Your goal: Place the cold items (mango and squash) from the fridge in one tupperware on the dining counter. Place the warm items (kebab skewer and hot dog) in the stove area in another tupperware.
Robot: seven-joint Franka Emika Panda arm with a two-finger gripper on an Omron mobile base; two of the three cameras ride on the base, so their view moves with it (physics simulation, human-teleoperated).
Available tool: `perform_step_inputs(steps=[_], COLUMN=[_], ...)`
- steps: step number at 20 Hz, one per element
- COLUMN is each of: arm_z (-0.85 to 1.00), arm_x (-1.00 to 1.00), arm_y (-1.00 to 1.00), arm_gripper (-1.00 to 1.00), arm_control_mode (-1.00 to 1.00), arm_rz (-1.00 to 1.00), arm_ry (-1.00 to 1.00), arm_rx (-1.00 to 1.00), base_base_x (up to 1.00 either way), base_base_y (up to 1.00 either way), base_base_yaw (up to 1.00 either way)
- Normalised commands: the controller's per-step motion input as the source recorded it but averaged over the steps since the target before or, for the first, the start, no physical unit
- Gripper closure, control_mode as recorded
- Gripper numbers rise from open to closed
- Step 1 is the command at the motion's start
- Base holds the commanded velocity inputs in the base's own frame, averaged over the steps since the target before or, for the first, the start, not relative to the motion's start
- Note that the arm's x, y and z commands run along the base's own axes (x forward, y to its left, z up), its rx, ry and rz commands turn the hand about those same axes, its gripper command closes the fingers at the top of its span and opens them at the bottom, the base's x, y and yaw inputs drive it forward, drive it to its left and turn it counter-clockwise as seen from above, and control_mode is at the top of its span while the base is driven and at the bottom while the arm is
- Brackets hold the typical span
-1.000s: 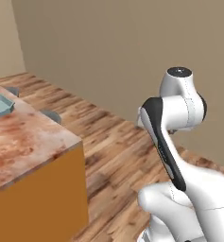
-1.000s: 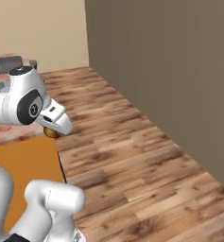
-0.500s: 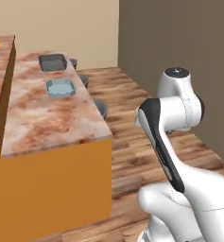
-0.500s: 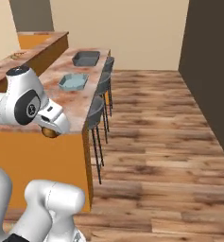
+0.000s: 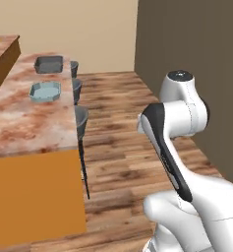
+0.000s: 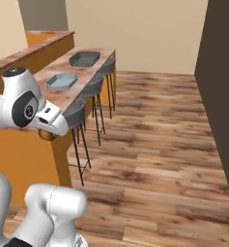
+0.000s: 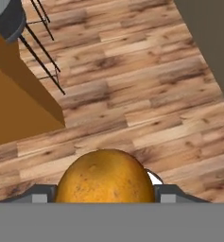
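With the mango (image 7: 105,176) held between its fingers, the base has swung round to face the tabletop (image 5: 29,123), bringing the blue tray (image 5: 44,91) near its far edge into view.

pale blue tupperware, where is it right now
The pale blue tupperware sits on the dining counter, left in the left base view, just nearer than the dark grey tupperware and beside the stools.

arm folded high, hand (image 7: 105,196) seemingly gripping
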Motion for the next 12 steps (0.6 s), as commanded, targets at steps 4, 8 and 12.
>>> perform_step_inputs(steps=[4, 8, 12], arm_z=[0.00, 0.00, 0.00], arm_x=[0.00, 0.00, 0.00], arm_y=[0.00, 0.00, 0.00], arm_gripper=[1.00, 1.00, 1.00], arm_control_mode=[1.00, 1.00, 1.00], arm_rz=[0.00, 0.00, 0.00], arm_ry=[0.00, 0.00, 0.00], arm_rx=[0.00, 0.00, 0.00], base_base_x=[0.95, 1.00, 0.97], base_base_y=[-0.86, -0.94, -0.94], base_base_yaw=[0.26, 0.43, 0.47])
